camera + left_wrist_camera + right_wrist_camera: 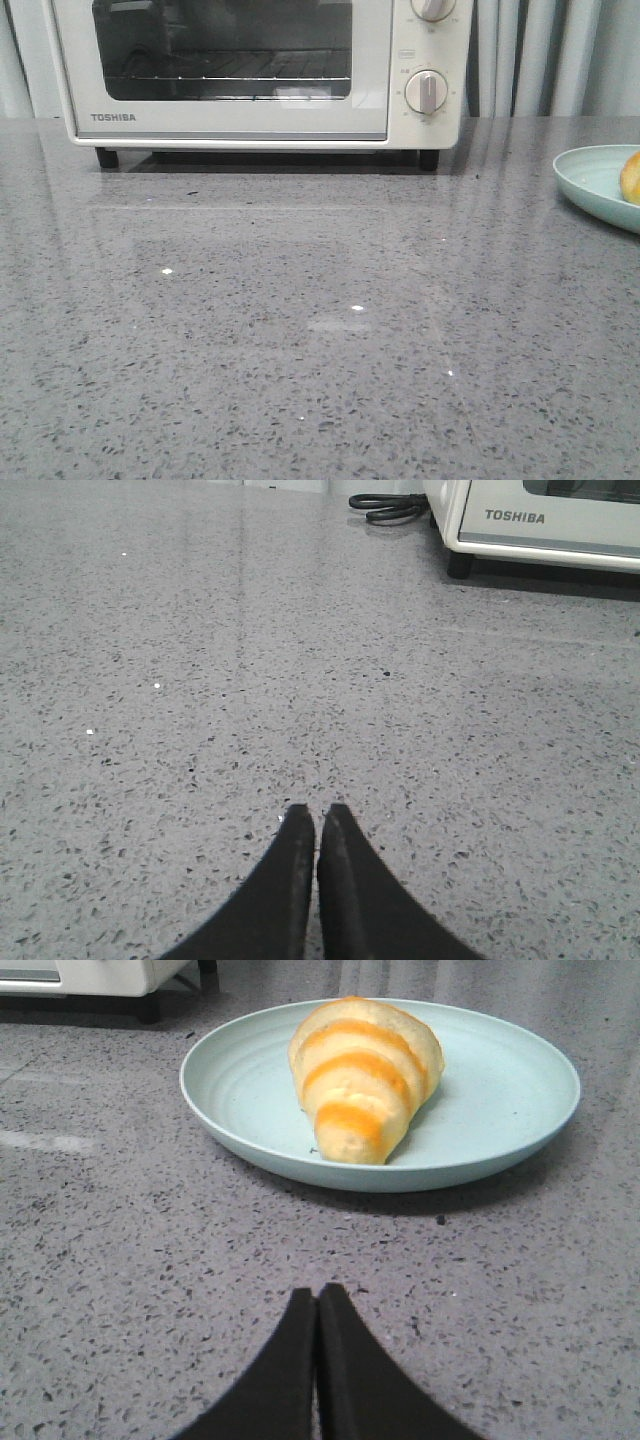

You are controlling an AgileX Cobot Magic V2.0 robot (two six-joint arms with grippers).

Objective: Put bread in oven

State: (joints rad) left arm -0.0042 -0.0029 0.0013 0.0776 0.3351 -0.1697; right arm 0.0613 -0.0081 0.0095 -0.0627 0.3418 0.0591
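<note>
Two arms, neither visible from the front. Front view: oven (260,75) at the back of the grey speckled counter (300,330), door shut, wire rack (230,75) showing through the glass, two knobs (427,92) on its right side. At the far right edge, a pale green plate (592,180) with a sliver of bread (631,178) showing on it. Plate well apart from the oven, to the right.

Left wrist view: left gripper (318,825) low over bare counter, fingers pressed together, nothing between them. Oven's lower corner sits ahead and to one side, a black cord (385,507) lying beside it.

Right wrist view: right gripper (317,1305) also clenched, empty, tips just above the counter. Bread (362,1075) lies on the plate (500,1110) straight ahead, tapered end pointing toward the gripper, browner bands crossing the crust.

Judgement: nothing begun; door must come down before the bread can go in. Left arm is nearer the oven, so it looks the natural one for the door; handle is out of frame, so its position must be found first. Right arm should spread its fingers before advancing, then take the roll across its thicker middle, not the narrow tip, which could slip. Crust looks glossy and soft: light squeeze. Lift clear of the plate rim before travelling.
</note>
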